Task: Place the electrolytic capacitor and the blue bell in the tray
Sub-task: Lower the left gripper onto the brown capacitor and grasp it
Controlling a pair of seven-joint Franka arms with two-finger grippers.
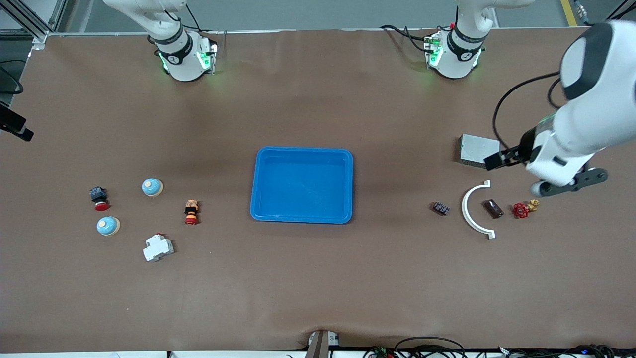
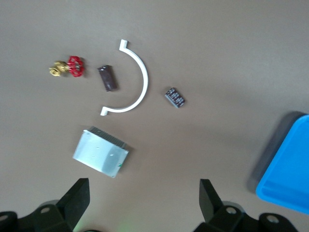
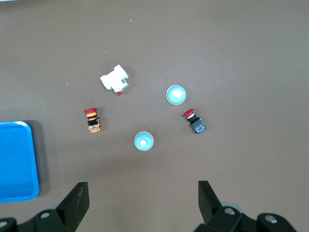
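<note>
Brown electrolytic capacitor (image 1: 493, 209), lying inside the white curved bracket (image 1: 474, 209), could be missed or the bracket dragged by the wide-open, empty left claw (image 2: 145, 205); the right claw (image 3: 143, 205) is likewise spread and empty.

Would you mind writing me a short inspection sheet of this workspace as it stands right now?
Surface: brown table, bare in the middle apart from the tray.
Job's things: blue tray empty; two blue bells toward the right arm's end; dark capacitor inside the white curved piece toward the left arm's end.
Clutter: grey metal box, red valve, small black part, two red push buttons, white breaker.
Grippers: left gripper open, up over the metal box; right gripper open, up over the table, near the bells.
Cables: black cable on the left arm.
Surroundings: two more white robot arms at the back edge, cables along the front edge.
</note>
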